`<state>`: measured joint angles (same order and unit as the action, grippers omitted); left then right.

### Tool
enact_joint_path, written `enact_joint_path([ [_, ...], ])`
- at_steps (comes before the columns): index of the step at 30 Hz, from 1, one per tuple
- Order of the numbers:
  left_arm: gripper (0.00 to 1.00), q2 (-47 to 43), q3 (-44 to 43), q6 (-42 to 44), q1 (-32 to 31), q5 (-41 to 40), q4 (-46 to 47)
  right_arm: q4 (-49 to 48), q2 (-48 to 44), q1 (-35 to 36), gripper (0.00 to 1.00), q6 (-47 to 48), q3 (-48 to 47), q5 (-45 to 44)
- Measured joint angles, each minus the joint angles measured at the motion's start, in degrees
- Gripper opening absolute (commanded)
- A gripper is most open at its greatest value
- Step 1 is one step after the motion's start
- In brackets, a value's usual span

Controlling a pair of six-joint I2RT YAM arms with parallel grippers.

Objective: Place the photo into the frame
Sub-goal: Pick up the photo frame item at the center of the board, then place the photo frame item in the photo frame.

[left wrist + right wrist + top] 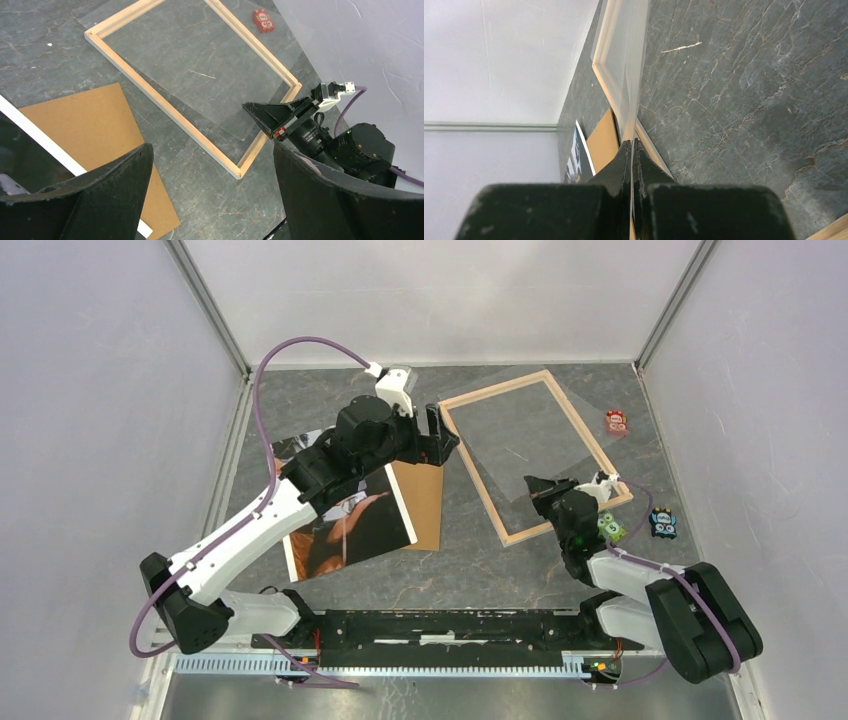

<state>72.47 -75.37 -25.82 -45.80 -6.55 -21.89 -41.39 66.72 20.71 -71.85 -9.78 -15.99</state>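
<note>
The pale wooden frame (pixel 473 473) lies flat at the back right of the table, also seen from the left wrist (pixel 165 107). A clear sheet (pixel 530 440) lies askew over it. My right gripper (pixel 535 488) is shut on that sheet's near edge; its wrist view shows the thin pane (pixel 631 65) pinched between the fingertips (pixel 631 147). The photo (pixel 350 525), a dark print with a white border, lies at the left, partly under my left arm. My left gripper (pixel 447 440) hangs open and empty (pixel 212 190) above the frame's back-left corner.
A brown backing board (pixel 425 505) lies under the photo's right edge. A small red toy (pixel 616 422) sits right of the frame, with a blue one (pixel 663 524) and a green one (pixel 611 528) near the right arm. Grey walls enclose the table.
</note>
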Motion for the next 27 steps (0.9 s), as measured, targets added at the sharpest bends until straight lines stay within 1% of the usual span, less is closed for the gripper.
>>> enact_joint_path([
  [5,0.95,-1.36,0.13,0.44,-0.07,-1.29,0.09,-0.92,0.44,0.0,0.0,-3.34,0.28,-0.66],
  [12,0.96,-1.66,0.52,0.46,-0.07,-2.38,0.22,-2.43,4.24,0.98,0.0,-8.55,0.28,-1.22],
  [27,0.96,-1.6,1.22,0.44,-0.07,-2.12,1.01,3.82,0.92,2.19,0.0,-13.9,1.38,-2.78],
])
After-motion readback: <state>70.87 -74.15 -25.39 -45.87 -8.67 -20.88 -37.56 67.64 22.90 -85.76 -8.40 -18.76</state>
